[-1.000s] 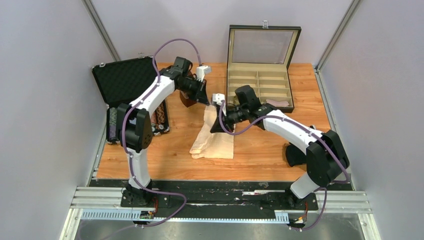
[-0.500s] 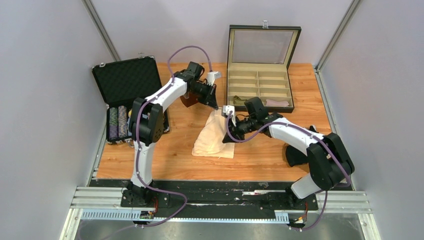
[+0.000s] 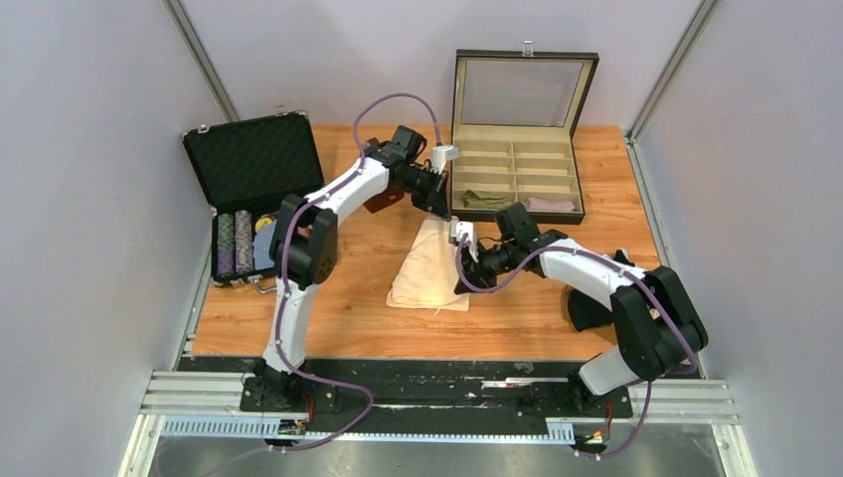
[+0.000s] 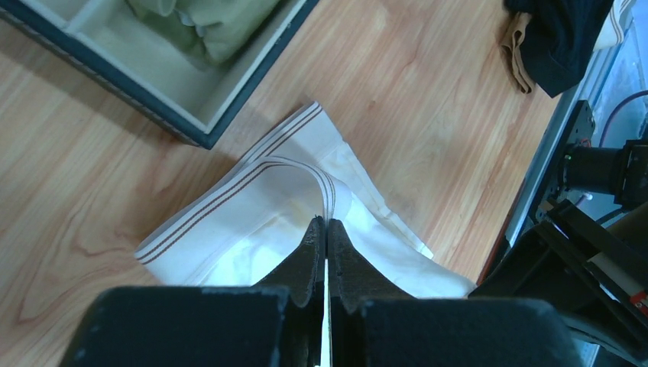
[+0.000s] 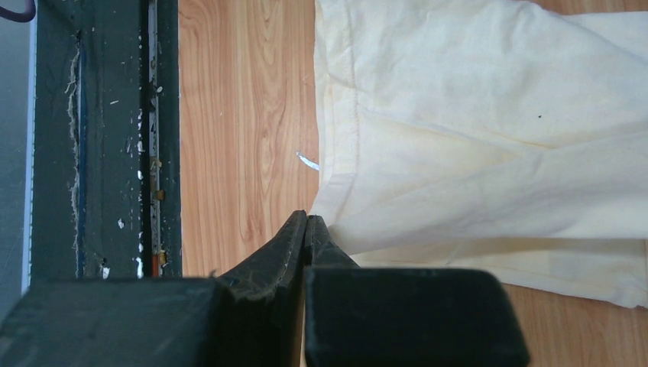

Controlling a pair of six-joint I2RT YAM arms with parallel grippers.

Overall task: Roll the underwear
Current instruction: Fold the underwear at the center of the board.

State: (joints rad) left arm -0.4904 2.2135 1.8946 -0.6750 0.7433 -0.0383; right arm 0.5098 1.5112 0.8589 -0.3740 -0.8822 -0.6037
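Note:
The cream-beige underwear (image 3: 427, 273) lies partly on the wooden table in front of the divided box. My left gripper (image 3: 440, 210) is shut on its striped waistband at the far end, and the wrist view shows the band (image 4: 306, 168) pinched up into a fold at the fingertips (image 4: 327, 222). My right gripper (image 3: 465, 284) is shut on the near right corner of the same cloth (image 5: 489, 138), fingertips together (image 5: 307, 219) at the hem. An olive-khaki underwear (image 3: 485, 199) lies in a box compartment, also seen in the left wrist view (image 4: 218, 27). Black underwear (image 3: 589, 306) lies at the right.
The open divided box (image 3: 517, 169) stands at the back with its lid up, and a pale cloth (image 3: 553, 205) is in its right compartment. An open black case (image 3: 249, 159) with chip stacks (image 3: 234, 246) sits at the left. A brown object (image 3: 382, 200) lies under the left arm.
Both grippers have moved right and the held part of the cream-beige underwear has shifted with them. The left gripper now sits close to the box's front wall; the right gripper has come nearer and lower.

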